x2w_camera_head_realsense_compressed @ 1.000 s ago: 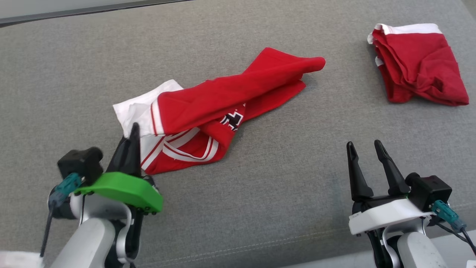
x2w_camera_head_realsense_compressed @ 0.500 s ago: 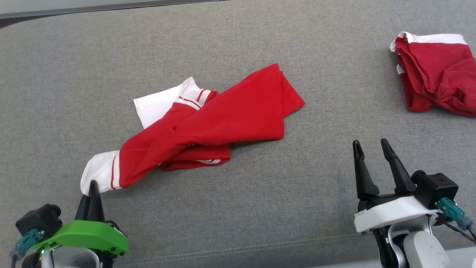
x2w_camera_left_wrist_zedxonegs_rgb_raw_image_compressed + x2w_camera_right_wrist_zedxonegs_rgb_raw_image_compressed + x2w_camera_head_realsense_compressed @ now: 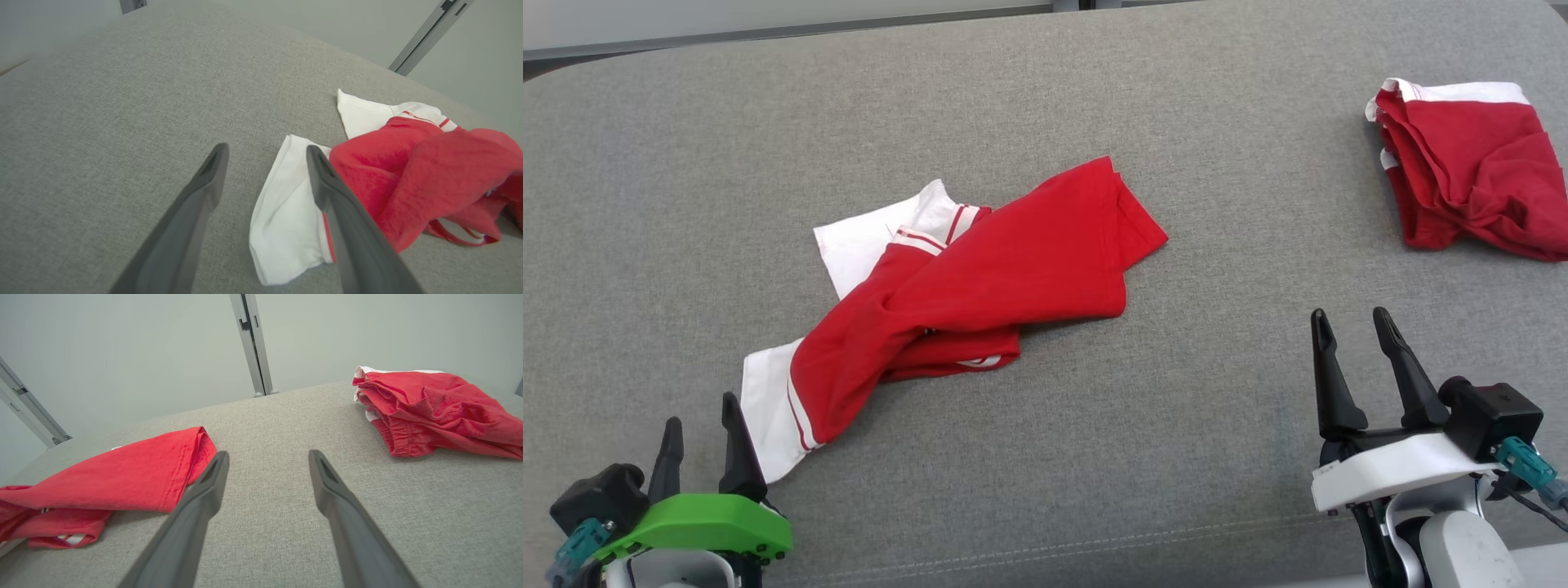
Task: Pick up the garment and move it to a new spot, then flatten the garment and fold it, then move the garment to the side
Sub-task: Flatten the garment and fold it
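The garment (image 3: 996, 269) is a crumpled red shirt with white sleeves and trim, lying mid-left on the grey cushion (image 3: 1143, 457). One white sleeve (image 3: 768, 416) stretches toward the near left corner. My left gripper (image 3: 701, 416) stands open at that sleeve's end, its right finger beside the white cloth. The left wrist view shows the left gripper (image 3: 267, 149) open, with the sleeve (image 3: 286, 216) flat on the cushion by the right finger and the garment's red bulk (image 3: 408, 175) beyond. My right gripper (image 3: 1350, 318) is open and empty at the lower right, apart from the garment (image 3: 122, 477).
A second red garment (image 3: 1470, 180) with a white band lies bunched at the far right, also seen in the right wrist view (image 3: 429, 408). The cushion's stitched front edge (image 3: 1045, 543) runs near my arms. A pale wall and metal posts (image 3: 253, 343) stand behind.
My left gripper was shut on the white sleeve and has opened, letting it lie on the cushion. Before that it dragged the garment toward the near left. The camera shifted slightly.
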You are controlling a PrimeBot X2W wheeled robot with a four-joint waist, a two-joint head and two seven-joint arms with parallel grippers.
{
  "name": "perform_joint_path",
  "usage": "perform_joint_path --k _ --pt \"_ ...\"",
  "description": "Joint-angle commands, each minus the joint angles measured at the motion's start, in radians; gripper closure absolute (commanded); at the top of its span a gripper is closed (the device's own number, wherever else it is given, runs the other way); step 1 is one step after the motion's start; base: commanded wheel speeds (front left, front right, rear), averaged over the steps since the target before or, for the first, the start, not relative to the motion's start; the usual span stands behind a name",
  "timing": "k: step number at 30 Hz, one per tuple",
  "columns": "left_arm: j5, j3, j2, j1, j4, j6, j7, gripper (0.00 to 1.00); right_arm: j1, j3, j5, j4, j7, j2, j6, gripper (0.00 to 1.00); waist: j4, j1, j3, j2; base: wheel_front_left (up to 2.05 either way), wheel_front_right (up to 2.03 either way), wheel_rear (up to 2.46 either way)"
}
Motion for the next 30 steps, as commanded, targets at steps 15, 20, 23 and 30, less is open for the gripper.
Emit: perform_joint_path --k 15,20,23,30 --pt "0.256 0.037 0.018 -0.029 -0.179 -0.021 -0.027 0.0 0.028 0.012 -0.054 -0.039 0.018 -0.002 -0.001 0.0 0.017 0.0 -0.08 0.0 0.0 0.0 0.0" --pt "0.295 0.033 0.029 0.006 -0.207 -0.029 -0.027 0.0 0.045 0.036 -0.064 -0.047 0.027 -0.002 -0.001 0.0 0.017 0.0 -0.118 0.0 0.0 0.0 0.0" --pt "0.302 0.029 0.035 0.034 -0.212 -0.031 -0.028 0.0 0.063 0.043 -0.065 -0.049 0.032 -0.002 -0.001 0.0 0.015 0.0 -0.138 0.0 0.0 0.0 0.0" --pt "0.32 -0.017 0.069 0.083 -0.205 -0.061 0.007 0.0 0.099 0.039 -0.066 -0.056 0.036 -0.002 -0.001 0.0 0.011 0.0 -0.178 0.0 0.0 0.0 0.0"
